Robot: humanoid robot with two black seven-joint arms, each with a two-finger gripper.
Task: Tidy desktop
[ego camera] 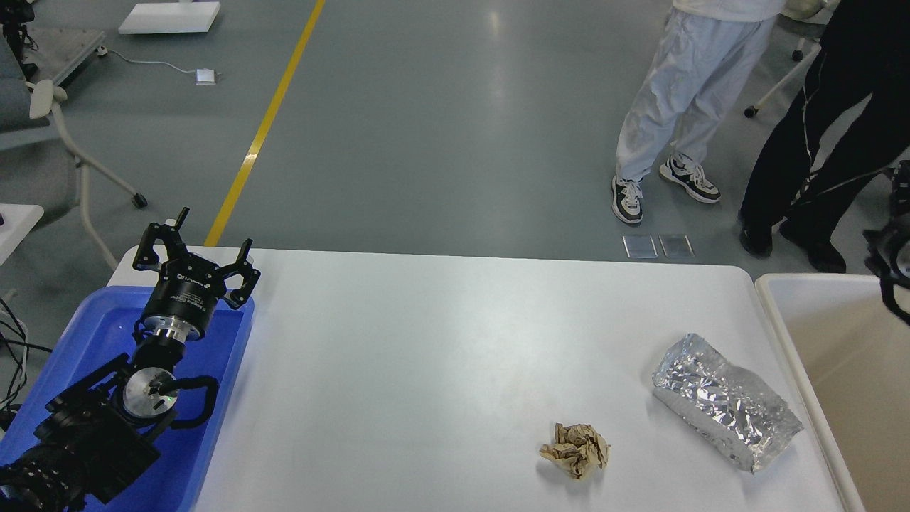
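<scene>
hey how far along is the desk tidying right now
Nothing visibly done: the blue tray shows no items, the beige tub looks empty. Nothing in hand: the left tool is open and empty above the tray; the right tool is barely in view. Left: crumpled brown paper and silver foil bag on the desktop.

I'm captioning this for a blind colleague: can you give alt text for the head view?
A crumpled brown paper ball and a shiny silver foil bag lie on the white desktop. The open left gripper hovers over a blue plastic tray; a beige tub sits right.
</scene>
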